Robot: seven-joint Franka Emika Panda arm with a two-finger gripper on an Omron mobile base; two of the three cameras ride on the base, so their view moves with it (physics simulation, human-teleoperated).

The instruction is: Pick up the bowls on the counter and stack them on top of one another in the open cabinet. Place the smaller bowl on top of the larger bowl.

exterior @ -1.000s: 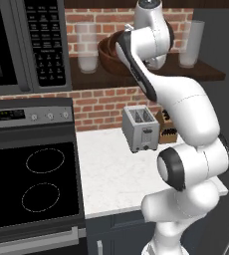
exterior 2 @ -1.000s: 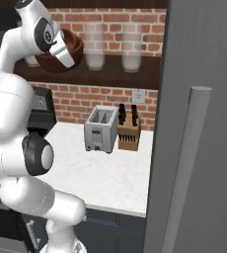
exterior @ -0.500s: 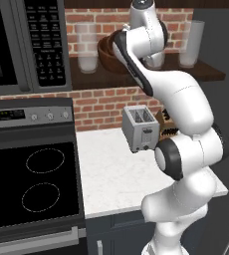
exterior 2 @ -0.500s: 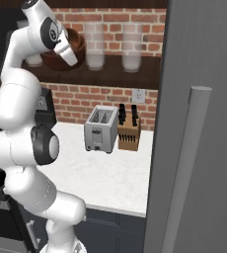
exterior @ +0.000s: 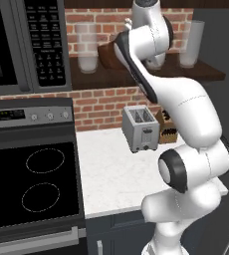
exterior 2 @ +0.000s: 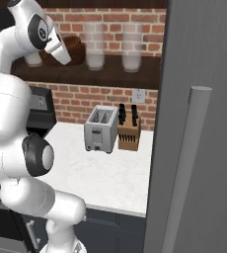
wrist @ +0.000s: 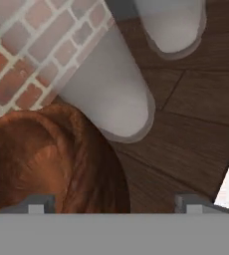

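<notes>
A glossy reddish-brown bowl (wrist: 52, 159) rests on the open cabinet's dark wooden shelf (wrist: 196, 99), against the red brick back wall. It also appears as a dark bowl (exterior 2: 77, 48) beside my hand and as a bowl (exterior: 106, 55) partly hidden behind my forearm. I cannot tell whether it is the larger or the smaller bowl, or a stack of both. My gripper (wrist: 114, 203) is open just above it, with the bowl's near rim between the spread fingertips and the right fingertip (wrist: 191, 201) well apart from it. The white counter (exterior: 111, 174) lies below.
Frosted glass tumblers (exterior: 86, 47) (exterior: 191, 42) (wrist: 111, 94) stand on the shelf close to the bowl. On the counter are a silver toaster (exterior: 141, 128) and a knife block (exterior: 167, 130). A microwave (exterior: 17, 45) and black stovetop (exterior: 32, 184) are left; a grey door (exterior 2: 204, 123) stands right.
The jaws have spread wide and let go of the bowl, which now sits on the shelf. The arm has shifted only slightly.
</notes>
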